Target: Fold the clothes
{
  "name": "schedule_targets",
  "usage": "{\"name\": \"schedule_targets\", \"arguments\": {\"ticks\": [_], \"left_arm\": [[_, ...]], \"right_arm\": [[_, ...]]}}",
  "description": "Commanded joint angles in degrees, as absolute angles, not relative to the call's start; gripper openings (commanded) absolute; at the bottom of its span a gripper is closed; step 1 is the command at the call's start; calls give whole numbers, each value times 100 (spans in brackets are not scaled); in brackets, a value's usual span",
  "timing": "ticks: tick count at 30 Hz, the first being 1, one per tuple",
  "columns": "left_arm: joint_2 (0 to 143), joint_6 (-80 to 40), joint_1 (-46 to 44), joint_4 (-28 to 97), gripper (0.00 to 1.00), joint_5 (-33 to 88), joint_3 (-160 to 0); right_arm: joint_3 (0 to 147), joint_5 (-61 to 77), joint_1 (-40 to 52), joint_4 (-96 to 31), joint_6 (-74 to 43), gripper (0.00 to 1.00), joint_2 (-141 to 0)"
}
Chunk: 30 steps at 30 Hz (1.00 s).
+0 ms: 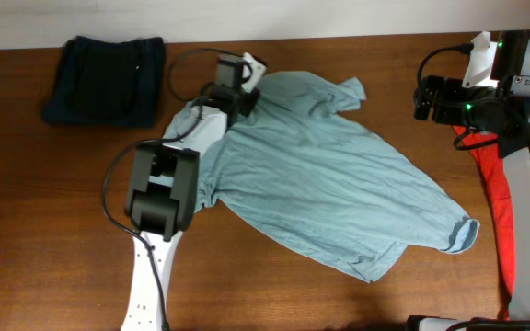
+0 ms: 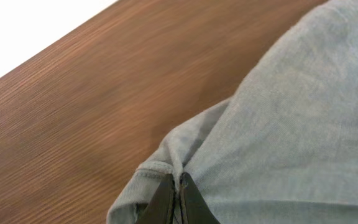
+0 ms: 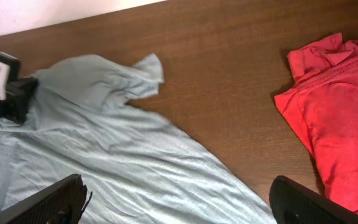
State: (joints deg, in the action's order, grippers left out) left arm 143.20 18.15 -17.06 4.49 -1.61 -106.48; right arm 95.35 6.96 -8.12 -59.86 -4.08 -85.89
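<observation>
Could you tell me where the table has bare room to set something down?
Bare wood lies left of the left arm, below the dark garment, and between the blue shirt and the red garment. The middle is crowded: the shirt sprawls, pinched by the left gripper.

We see the T-shirt (image 1: 320,175) spread across the middle of the table (image 1: 44,230). A folded garment (image 1: 107,78) lies at the far left corner and a crumpled garment (image 1: 493,188) along the right edge. Our left gripper (image 2: 179,190) meets the T-shirt's far left part.

I can read no words, labels, brands or numbers anywhere, neither on the pale blue shirt (image 1: 320,175) nor the tabletop (image 1: 44,211).
</observation>
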Motion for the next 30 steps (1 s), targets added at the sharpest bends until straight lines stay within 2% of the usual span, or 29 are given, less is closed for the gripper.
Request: {"name": "schedule_targets", "arguments": {"ticks": [1, 3, 4, 7, 11, 12, 21, 27, 30], "left_arm": [[14398, 1352, -1400, 473, 7, -287, -10639], [14398, 1280, -1330, 473, 12, -279, -10661], [14398, 1282, -1323, 478, 20, -279, -10711], [14368, 1278, -1354, 548, 22, -276, -10919], [14171, 1243, -1564, 864, 54, -276, -11485], [14075, 1236, -1627, 1004, 58, -276, -11666], [12831, -67, -1870, 3142, 70, -279, -12720], [12213, -86, -1876, 4368, 76, -213, -12720], [12213, -86, -1876, 4722, 87, -152, -12720]], "right_arm": [[9557, 687, -832, -5981, -412, 99, -8589], [9557, 685, -832, -5981, -412, 99, -8589], [9557, 687, -832, -5981, -412, 99, -8589], [9557, 685, -832, -5981, -412, 99, -8589], [9557, 687, -832, -5981, -412, 99, -8589], [9557, 687, -832, -5981, -412, 99, -8589], [9557, 685, -832, -5981, -412, 99, -8589], [9557, 687, -832, -5981, -412, 98, -8589], [9557, 687, -832, -5981, -412, 99, -8589]]}}
